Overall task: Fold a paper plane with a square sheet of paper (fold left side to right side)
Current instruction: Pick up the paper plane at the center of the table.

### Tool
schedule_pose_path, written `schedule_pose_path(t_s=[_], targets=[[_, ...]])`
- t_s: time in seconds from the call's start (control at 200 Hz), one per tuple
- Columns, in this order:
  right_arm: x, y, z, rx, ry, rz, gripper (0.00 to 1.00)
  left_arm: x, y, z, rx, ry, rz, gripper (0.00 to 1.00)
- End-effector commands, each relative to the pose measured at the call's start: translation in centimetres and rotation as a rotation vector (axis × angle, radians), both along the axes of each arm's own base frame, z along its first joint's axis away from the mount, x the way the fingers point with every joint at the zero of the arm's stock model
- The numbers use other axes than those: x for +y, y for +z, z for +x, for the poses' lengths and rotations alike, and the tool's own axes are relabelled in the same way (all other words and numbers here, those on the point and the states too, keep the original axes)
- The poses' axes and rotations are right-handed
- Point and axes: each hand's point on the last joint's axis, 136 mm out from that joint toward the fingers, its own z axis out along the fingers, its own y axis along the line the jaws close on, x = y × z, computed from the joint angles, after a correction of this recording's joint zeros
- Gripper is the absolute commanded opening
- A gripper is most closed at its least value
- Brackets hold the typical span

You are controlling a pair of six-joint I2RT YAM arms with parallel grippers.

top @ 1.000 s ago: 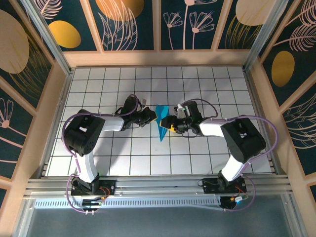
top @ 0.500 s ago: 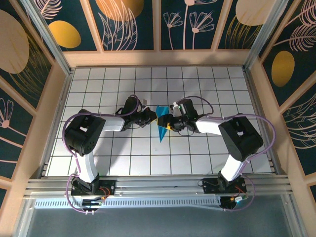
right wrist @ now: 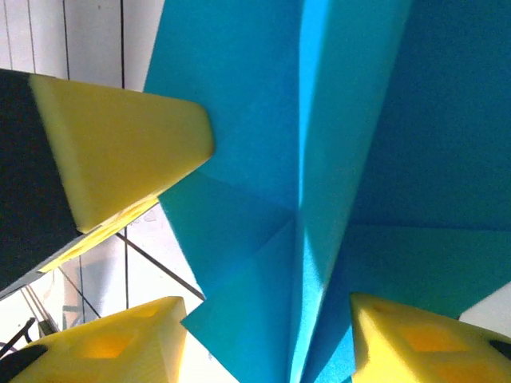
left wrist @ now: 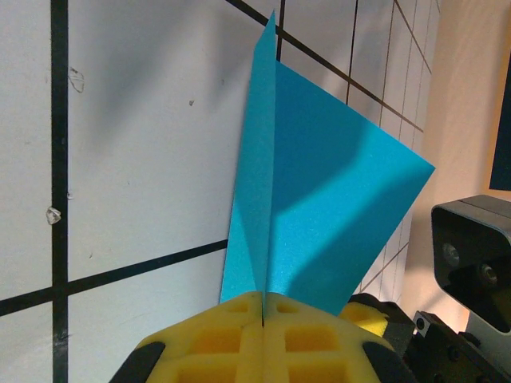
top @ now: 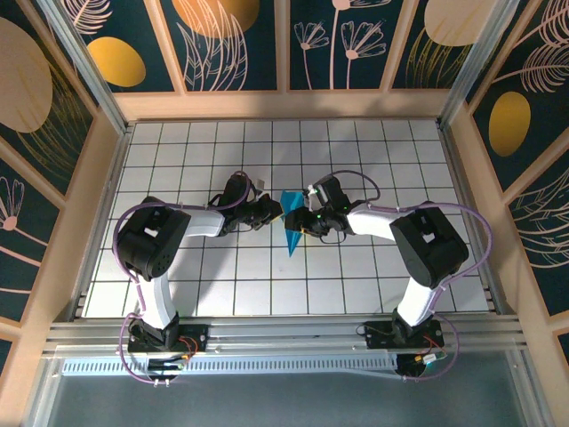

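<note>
The cyan-blue paper, folded into a narrow pointed paper plane (top: 292, 224), stands on edge on the white grid table (top: 222, 276) between the two grippers. My left gripper (top: 274, 212) is shut on its central fold; in the left wrist view the yellow pads (left wrist: 239, 339) meet on the crease, and the paper plane (left wrist: 319, 199) fans out beyond them. My right gripper (top: 308, 221) reaches in from the right. Its yellow fingertips (right wrist: 120, 343) stand apart on either side of the paper plane's (right wrist: 263, 239) creased layers. My right gripper (right wrist: 267, 343) is open.
The left gripper's yellow pad (right wrist: 120, 152) sits close at the upper left of the right wrist view. The right wrist's camera housing (left wrist: 471, 255) shows beyond the paper. Wooden walls (top: 284, 105) ring the table.
My right gripper has moved left, up to the paper, and its jaws have narrowed. The left gripper has stayed shut on the fold, barely moving.
</note>
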Motion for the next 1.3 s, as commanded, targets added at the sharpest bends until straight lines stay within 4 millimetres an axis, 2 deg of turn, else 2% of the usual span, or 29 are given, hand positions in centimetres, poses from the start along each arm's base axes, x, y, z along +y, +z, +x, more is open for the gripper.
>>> schedule_pose_path(t_s=[0.0, 0.28, 0.435, 0.631, 0.981, 1.051, 1.291], targets=[[0.0, -0.3, 0.2, -0.010, 0.009, -0.039, 0.52, -0.4, -0.6, -0.3, 0.016, -0.018, 0.001, 0.02], [-0.8, -0.6, 0.3, -0.016, 0.000, -0.100, 0.44, -0.1, -1.2, -0.5, 0.026, -0.012, 0.018, 0.03], [-0.8, -0.7, 0.1, -0.018, 0.005, -0.115, 0.37, -0.1, -1.5, -0.5, 0.034, -0.010, 0.024, 0.02], [0.0, -1.1, -0.3, -0.005, 0.015, -0.109, 0.34, 0.0, -1.8, -0.6, 0.043, -0.006, 0.031, 0.02], [0.2, -1.9, -0.8, 0.009, -0.004, -0.159, 0.29, 0.0, -2.2, -0.8, 0.050, -0.007, 0.037, 0.03], [0.2, -2.1, -0.9, 0.012, -0.009, -0.177, 0.28, 0.0, -2.2, -0.8, 0.050, -0.006, 0.038, 0.05], [-0.3, -2.6, -0.7, 0.015, -0.020, -0.252, 0.23, 0.4, -1.5, -0.6, 0.019, 0.005, 0.059, 0.20]])
